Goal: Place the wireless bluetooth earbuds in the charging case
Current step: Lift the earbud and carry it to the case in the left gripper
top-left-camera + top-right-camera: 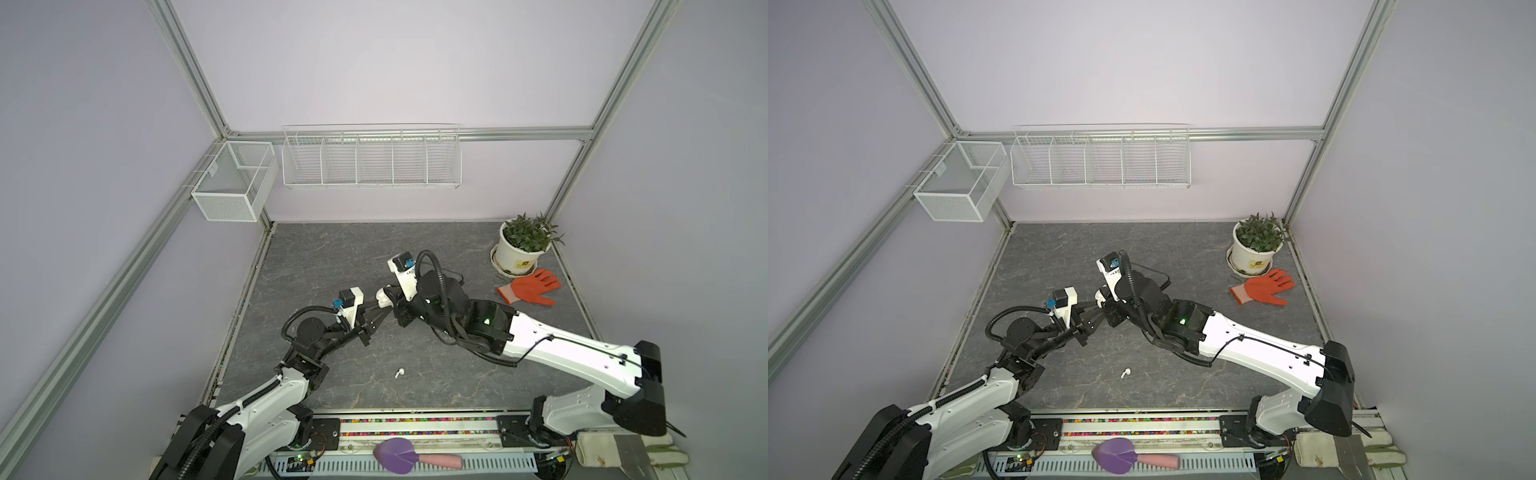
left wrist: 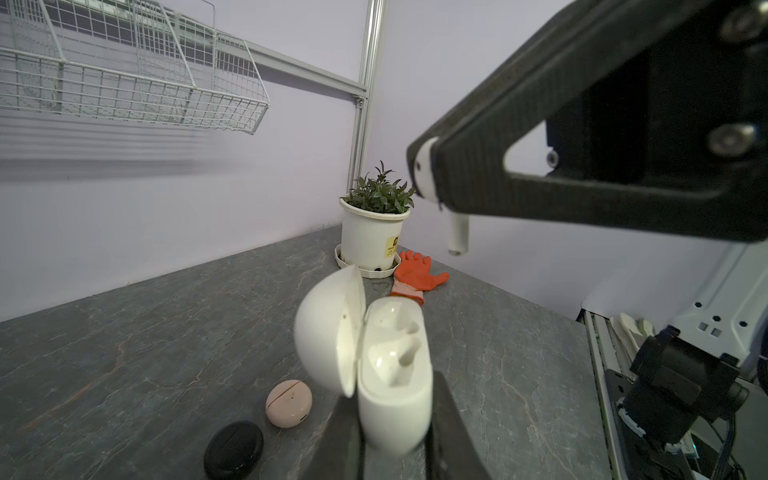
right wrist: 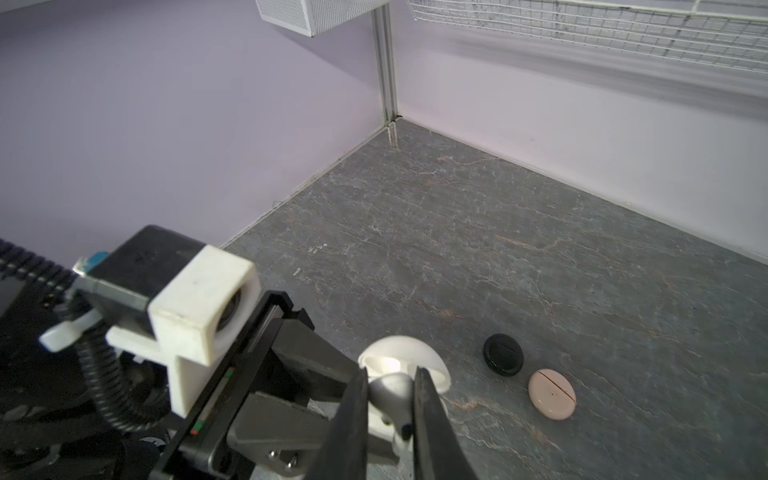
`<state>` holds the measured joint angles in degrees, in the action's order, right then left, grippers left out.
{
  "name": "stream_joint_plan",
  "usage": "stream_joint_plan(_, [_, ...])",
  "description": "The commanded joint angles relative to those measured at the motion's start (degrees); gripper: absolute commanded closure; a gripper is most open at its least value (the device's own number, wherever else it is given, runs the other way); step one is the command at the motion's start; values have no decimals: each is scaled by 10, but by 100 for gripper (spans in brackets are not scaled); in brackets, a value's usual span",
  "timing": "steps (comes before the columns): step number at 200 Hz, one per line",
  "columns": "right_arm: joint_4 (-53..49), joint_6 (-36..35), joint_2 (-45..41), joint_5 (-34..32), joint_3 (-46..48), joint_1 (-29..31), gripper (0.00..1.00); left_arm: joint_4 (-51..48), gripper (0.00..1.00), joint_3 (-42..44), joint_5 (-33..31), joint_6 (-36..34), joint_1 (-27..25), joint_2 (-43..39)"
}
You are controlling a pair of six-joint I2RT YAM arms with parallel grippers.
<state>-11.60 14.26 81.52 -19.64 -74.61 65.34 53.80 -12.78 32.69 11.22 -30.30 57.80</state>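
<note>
Far left, fixed to the side wall: a mesh box [image 1: 226, 187]. Next to it, along the back wall: a wire basket [image 1: 371, 158] split by dividers.

Left of the middle of the desk [image 1: 332, 257]: left jaws, clamped tight on the lower body of the white charging case [image 2: 395, 382]. Lid flipped fully up, both sockets bare. Visible in both top views as a pale lump [image 1: 383, 295] where the two arms meet.

Beyond that case, flat on the desk and close together: a closed black case [image 2: 233, 449] and a closed pink case [image 2: 289, 403]. Hidden under the arms in both top views.

Nearer the front edge, well apart from everything: a second white earbud [image 1: 399, 372], lying loose on the desk.

Right of the meeting point: right jaws, pinched almost closed on a white earbud [image 3: 392, 392]. Head squeezed between the fingers, stem [image 2: 457, 232] pointing down. Hangs over the open case, clear of the sockets in the left wrist view.

Far right corner: a potted plant [image 1: 519, 249] in a white pot on a saucer. Just beside it, toward the front: an orange glove [image 1: 532, 286], flat on the desk.
</note>
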Motion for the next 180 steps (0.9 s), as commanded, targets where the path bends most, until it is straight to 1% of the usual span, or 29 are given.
stream_joint_plan(1, [49,-23,12,20,-2,-2,87,22,100,-16,14,-12,-2,-7])
stream_joint_plan(43, [42,-21,13,21,6,-5,88,-3,100,-16,8,-24,-2,-24])
stream_joint_plan(82, [29,-8,11,32,12,-7,89,2,100,-14,12,-24,-2,-16])
stream_joint_plan(180, [16,9,3,36,27,-7,90,2,100,-15,11,-29,-2,-11])
